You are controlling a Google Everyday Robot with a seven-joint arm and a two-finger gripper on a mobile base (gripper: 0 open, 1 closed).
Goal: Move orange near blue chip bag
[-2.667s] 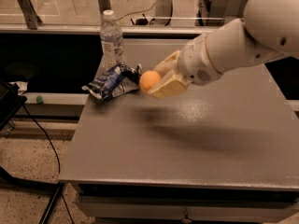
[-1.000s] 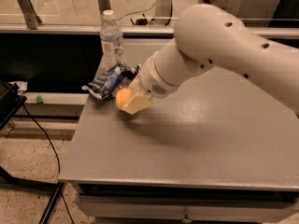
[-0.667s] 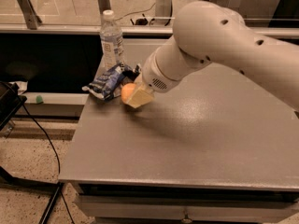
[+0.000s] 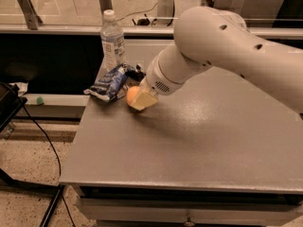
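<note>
The orange (image 4: 132,96) is a small round fruit low down at the grey table (image 4: 189,141), just right of the blue chip bag (image 4: 110,82). The bag is wrinkly, dark blue and white, and lies at the table's back left corner. My gripper (image 4: 138,100) is at the end of the big white arm, reaching in from the right, and is opening around the orange. Its pale fingers (image 4: 147,100) cover the fruit's right side. Whether the orange touches the table cannot be told.
A clear plastic water bottle (image 4: 112,40) with a white cap stands upright just behind the bag. The table's left edge is close to the bag. A black cable (image 4: 45,136) runs over the floor on the left.
The gripper has carried the orange left and down from mid-air to a spot low beside the bag. In the last second it shifted slightly right. Bag and bottle have not moved.
</note>
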